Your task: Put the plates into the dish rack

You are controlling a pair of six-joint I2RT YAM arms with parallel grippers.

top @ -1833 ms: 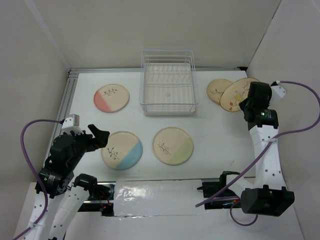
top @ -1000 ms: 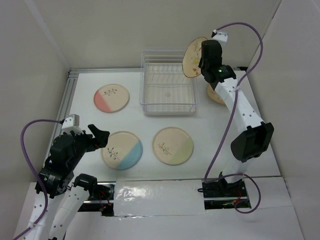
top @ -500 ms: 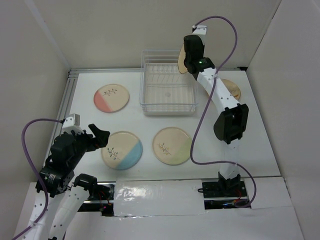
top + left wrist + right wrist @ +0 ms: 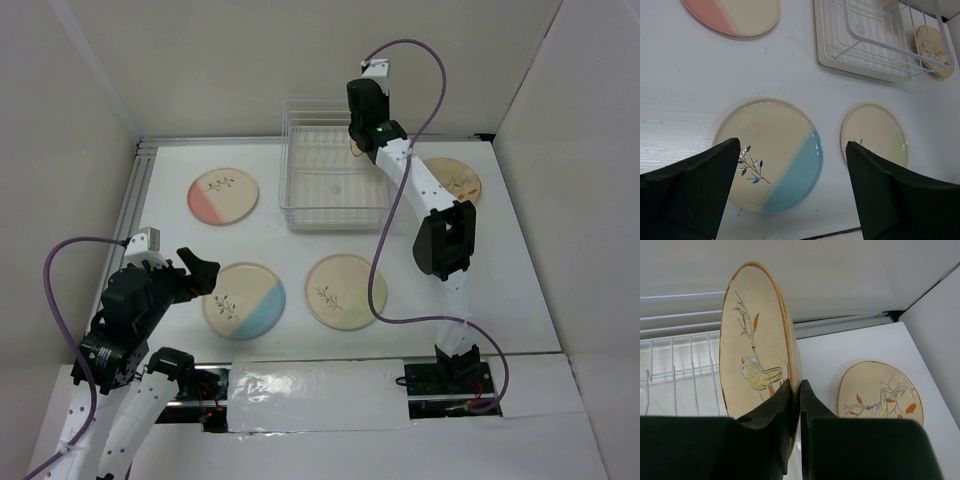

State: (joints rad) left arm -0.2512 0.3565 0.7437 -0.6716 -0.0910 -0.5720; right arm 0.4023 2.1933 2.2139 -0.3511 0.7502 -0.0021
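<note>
My right gripper (image 4: 361, 128) is shut on a tan-speckled plate (image 4: 755, 355), held on edge above the back right part of the white wire dish rack (image 4: 290, 180). The rack's wires (image 4: 680, 372) show left of the plate in the right wrist view. The second tan plate (image 4: 455, 180) lies flat right of the rack. The pink plate (image 4: 223, 195), blue plate (image 4: 244, 300) and green plate (image 4: 345, 291) lie flat on the table. My left gripper (image 4: 195, 275) is open and empty, hovering just left of and above the blue plate (image 4: 770, 155).
The table is walled in by white panels at the back and both sides. A metal rail (image 4: 140, 180) runs along the left edge. The right arm's purple cable (image 4: 400, 60) loops above the rack.
My right gripper has lifted the tan plate off the other one and carried it left, from beyond the rack's right rim to over the rack. The left arm has not moved.
</note>
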